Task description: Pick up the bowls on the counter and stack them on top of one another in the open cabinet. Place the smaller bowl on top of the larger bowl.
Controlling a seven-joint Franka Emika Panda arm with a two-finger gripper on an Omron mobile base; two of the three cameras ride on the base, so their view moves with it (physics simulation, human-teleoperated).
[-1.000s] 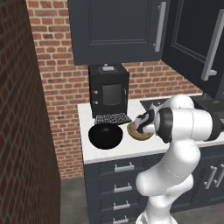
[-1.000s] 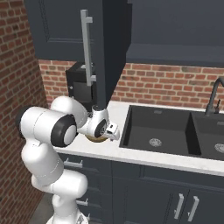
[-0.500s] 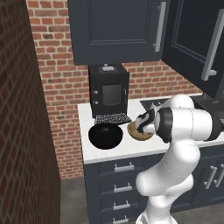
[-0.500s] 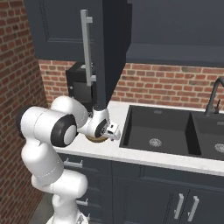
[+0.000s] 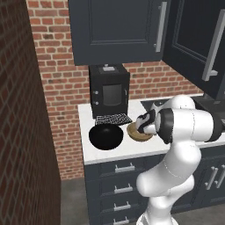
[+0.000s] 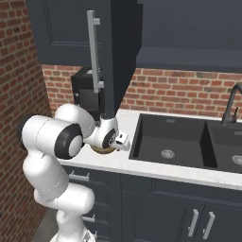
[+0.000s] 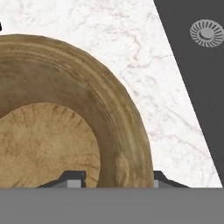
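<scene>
- On the white tabletop (image 5: pixel 115 154), the wooden bowl (image 5: pixel 137 134) sits upright just right of the black bowl (image 5: pixel 106 136); they look near each other, whether touching I can't tell.
- Black bowl is in front of the dark coffee machine (image 5: pixel 110 91), against its mesh drip tray (image 5: pixel 113 118).
- Tool (image 7: pixel 117 179) is low over the wooden bowl's right side in the left base view, wrist partly covering the rim.
- Hand view: one fingertip (image 7: pixel 72 179) inside the bowl wall, the other outside, rim between them.
- Jaws straddle the rim at a narrowed gap; contact not visible, so can't tell if the grip is made.
- Bowl base looks to be on the tabletop.
- Sink (image 6: pixel 172 140) lies right of the bowl, drain (image 7: pixel 206 33) visible in the hand view.
- Dark wall cabinets (image 5: pixel 117 27) hang above; open door with long silver handle (image 6: pixel 94 52) above the arm in the right base view.
</scene>
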